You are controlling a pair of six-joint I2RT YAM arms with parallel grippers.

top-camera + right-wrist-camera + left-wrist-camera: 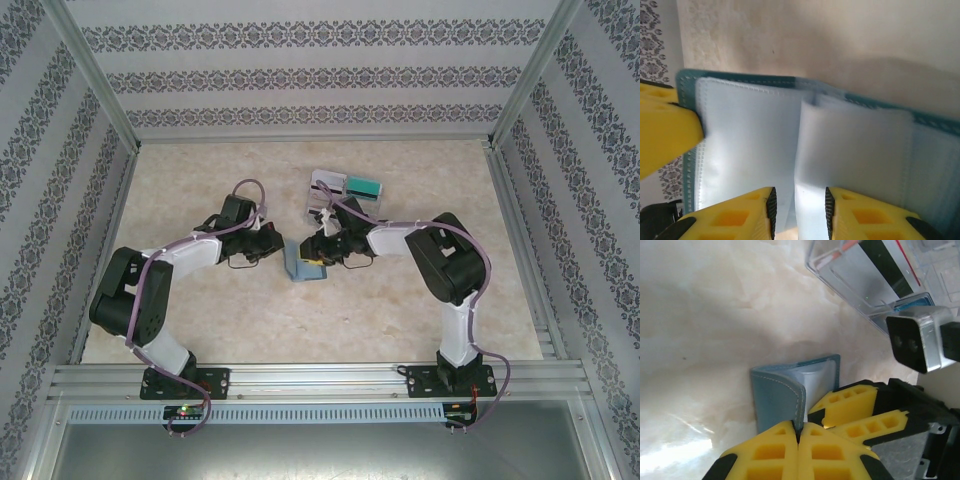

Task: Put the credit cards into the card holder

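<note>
Marble table: left gripper pinches wallet, right gripper jaws narrow, astride a sleeve, cards at 12 o'clock. Pinch slips & we reckon wallet flops shut.

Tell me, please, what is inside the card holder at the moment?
Inside the card holder lie clear plastic sleeves, apparently with no card. The right gripper covers their lower edge, the left gripper one corner.

Patterned walls, marbled beige table

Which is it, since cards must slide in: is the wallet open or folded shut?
Open: the wallet shows its clear inner sleeves between parted covers.
</note>
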